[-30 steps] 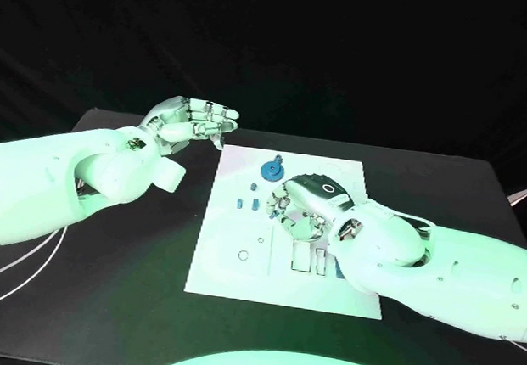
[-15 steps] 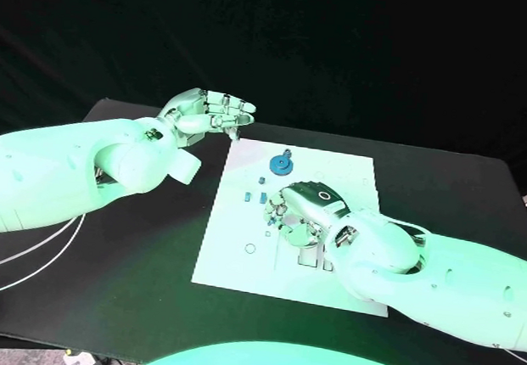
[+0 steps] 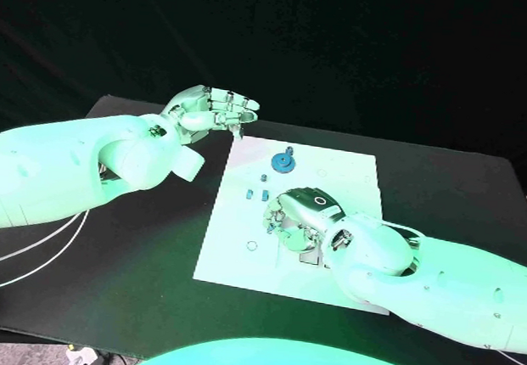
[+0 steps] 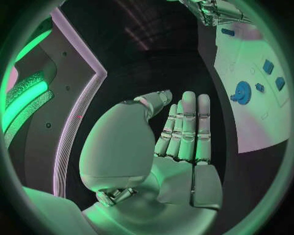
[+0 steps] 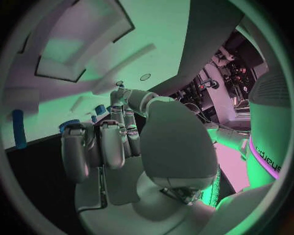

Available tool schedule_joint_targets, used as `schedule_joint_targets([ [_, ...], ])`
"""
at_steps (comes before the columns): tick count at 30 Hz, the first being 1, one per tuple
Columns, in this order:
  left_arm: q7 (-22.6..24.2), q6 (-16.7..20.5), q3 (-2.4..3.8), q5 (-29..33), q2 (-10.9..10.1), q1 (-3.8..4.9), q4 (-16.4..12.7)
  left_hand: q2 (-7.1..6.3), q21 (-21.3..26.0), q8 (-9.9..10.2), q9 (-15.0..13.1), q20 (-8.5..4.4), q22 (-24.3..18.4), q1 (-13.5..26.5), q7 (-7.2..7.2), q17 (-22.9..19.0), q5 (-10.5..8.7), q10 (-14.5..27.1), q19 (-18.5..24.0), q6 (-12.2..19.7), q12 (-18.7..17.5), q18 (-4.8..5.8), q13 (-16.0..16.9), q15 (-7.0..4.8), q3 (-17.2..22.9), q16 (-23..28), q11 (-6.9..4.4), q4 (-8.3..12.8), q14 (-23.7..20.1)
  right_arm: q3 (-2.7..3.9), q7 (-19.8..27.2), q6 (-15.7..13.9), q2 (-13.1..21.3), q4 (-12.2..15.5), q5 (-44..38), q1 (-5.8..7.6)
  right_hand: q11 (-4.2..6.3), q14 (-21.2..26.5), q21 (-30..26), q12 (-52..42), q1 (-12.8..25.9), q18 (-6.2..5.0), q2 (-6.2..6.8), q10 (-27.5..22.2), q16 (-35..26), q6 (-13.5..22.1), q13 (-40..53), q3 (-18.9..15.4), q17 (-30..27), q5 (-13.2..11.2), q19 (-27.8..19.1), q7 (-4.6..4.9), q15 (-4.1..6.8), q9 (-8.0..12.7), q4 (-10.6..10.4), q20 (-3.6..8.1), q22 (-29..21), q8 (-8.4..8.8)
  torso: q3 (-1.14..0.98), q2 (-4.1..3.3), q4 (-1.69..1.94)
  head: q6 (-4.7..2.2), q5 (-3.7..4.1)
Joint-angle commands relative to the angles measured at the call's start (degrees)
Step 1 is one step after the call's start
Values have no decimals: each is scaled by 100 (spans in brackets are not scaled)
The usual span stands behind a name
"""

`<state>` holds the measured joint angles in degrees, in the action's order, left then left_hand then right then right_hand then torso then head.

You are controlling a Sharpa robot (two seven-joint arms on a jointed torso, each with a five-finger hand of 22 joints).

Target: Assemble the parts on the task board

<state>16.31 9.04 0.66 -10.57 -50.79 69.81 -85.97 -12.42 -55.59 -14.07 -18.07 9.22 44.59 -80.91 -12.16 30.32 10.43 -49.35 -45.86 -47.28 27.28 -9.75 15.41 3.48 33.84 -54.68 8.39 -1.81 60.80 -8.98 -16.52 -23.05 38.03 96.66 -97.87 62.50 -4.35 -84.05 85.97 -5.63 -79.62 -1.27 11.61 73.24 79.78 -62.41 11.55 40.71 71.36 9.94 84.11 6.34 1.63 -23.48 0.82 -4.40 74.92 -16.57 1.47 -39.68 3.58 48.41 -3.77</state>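
Now you see the right hand (image 3: 300, 213) held above the board (image 3: 344, 176) among blue parts (image 3: 282, 161), grip unclear, while your left hand (image 3: 208, 108) hovers empty, fingers straight.

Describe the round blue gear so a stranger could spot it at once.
Start at the white task board in the middle of the black table. Near the board's far edge, beyond the right hand, lies the blue gear. It is round and toothed, and bigger than the small blue blocks nearer the robot.
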Motion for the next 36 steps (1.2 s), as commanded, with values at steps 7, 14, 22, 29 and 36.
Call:
schedule_joint_targets([
  [7,13,-72,4,16,0,4,-8,2,29,34,4,28,-4,37,-24,-7,3,42,12,28,24,-72,-5,45,-34,35,16,-3,3,-2,-27,139,-30,-22,-136,-19,185,-239,-35,-18,39,26,-23,221,-17,-26,6,1,-3,34,420,26,30,-9,27,44,1298,-18,0,-1,-1,20,2],
  [14,3,-78,4,16,-7,4,-5,2,29,34,4,28,-4,37,-24,-7,3,42,12,28,24,-72,-5,45,-34,35,16,-3,3,-2,-57,151,-32,-29,-177,-21,185,-239,-35,-18,39,26,-23,221,-17,-26,6,1,-3,34,420,26,30,-9,27,44,1298,-18,-4,2,-4,31,0],
  [22,-9,-86,4,14,-16,4,-4,4,37,33,3,30,-9,34,-24,-9,6,53,11,32,35,-74,-5,44,-37,34,16,1,3,-2,-105,223,-40,-33,-253,-22,185,-240,-30,-14,47,27,-24,222,-12,-26,6,2,6,33,422,27,29,-10,32,43,1301,-16,-3,0,-1,32,-3],
  [29,-26,-102,4,13,-22,4,-3,4,37,33,3,30,-9,34,-24,-9,6,53,11,32,35,-74,-5,44,-37,34,16,1,3,-2,-170,260,-42,-29,-332,-22,185,-240,-30,-14,47,27,-24,222,-12,-26,6,2,6,33,422,27,29,-10,32,43,1301,-16,0,0,3,40,3],
  [36,-45,-120,4,9,-30,4,6,3,42,33,3,32,-13,39,-25,-10,6,63,10,36,38,-74,-6,45,-42,34,18,-2,2,-2,-165,201,-32,-3,-351,-22,184,-241,-27,-8,55,28,-24,224,-10,-26,6,5,9,32,423,27,28,-12,40,43,1303,-15,-4,1,-1,42,1],
])
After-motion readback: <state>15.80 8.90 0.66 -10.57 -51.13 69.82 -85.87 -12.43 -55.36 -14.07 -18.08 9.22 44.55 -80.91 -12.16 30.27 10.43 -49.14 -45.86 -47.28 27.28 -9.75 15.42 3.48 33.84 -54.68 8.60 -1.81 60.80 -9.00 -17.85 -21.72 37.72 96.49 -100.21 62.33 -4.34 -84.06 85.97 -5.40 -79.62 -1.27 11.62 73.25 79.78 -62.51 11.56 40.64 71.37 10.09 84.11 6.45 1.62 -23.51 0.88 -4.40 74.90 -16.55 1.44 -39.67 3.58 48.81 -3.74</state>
